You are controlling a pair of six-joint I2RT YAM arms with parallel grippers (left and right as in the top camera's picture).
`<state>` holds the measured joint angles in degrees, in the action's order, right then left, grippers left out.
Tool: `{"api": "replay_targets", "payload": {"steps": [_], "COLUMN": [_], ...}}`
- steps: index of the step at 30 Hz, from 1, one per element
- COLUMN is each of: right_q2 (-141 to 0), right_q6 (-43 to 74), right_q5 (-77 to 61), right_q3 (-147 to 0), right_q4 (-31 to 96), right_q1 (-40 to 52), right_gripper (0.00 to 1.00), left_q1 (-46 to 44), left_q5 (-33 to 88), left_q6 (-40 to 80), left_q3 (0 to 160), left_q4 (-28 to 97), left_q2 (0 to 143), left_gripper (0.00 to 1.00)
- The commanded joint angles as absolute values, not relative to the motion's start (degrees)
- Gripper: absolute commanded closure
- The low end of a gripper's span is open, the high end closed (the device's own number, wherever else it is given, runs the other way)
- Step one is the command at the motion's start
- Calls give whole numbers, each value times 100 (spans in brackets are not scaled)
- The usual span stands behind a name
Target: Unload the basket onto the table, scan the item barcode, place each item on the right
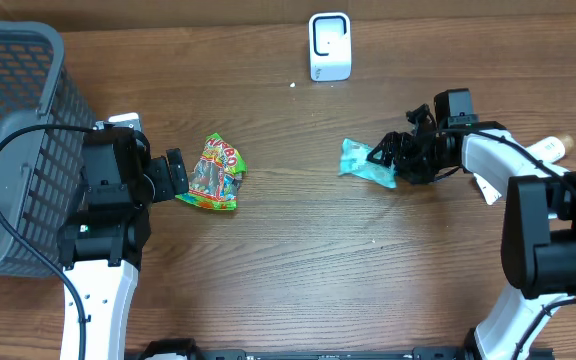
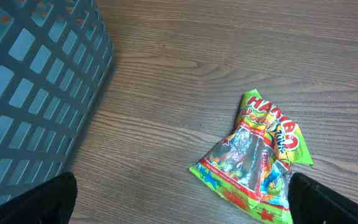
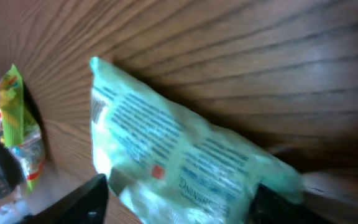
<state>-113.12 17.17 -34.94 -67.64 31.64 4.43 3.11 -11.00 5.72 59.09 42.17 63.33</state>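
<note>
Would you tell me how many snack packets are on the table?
2. Haribo bag by the left hand; teal packet at the right hand. The basket could hide more.

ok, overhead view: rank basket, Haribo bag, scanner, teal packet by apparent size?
1. grey basket, though cropped.
2-3. Haribo bag and white scanner: too alike to rank.
4. teal packet, partly hidden by the right gripper.
</note>
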Motion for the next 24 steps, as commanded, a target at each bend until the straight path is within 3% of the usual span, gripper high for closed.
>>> {"api": "replay_targets", "payload": {"steps": [1,3,4,5,7,15,19,24], "right_q2": [-11533,-11581,-11603,-11618,-11618,-11616,-11577,-11159], "right_q6": [1984,1979,1970,1925,1813,1452,1203,80], "right_q5": [-3494,-3485,-3511,-3559,-3623,-4099,-4383,-4646], "right_q3": [-6711,-6711,-6711,-6711,-6711,-6716,-6761,-6982], "right_q4": [3146,3111,3105,3085,3037,2759,2733,3361], "right_q1": [425,425,425,425,425,384,311,292], "right_gripper": [34,40,48,66,85,96,96,96], "left_q1": [336,336,336,336,336,336,336,336], "left_q5": [-1151,-1151,-1151,-1151,-1151,-1151,-1151,-1151], "left_q6": [489,489,489,489,489,489,489,489], "left_q3": [5927,5927,5927,5927,5927,5927,5927,5927], "left_q4": [4202,4202,4202,4202,4200,4202,4202,4202], "left_q2": [6300,6300,6300,6300,6300,6300,6300,6300], "left_gripper": [0,0,0,0,0,0,0,0]}}
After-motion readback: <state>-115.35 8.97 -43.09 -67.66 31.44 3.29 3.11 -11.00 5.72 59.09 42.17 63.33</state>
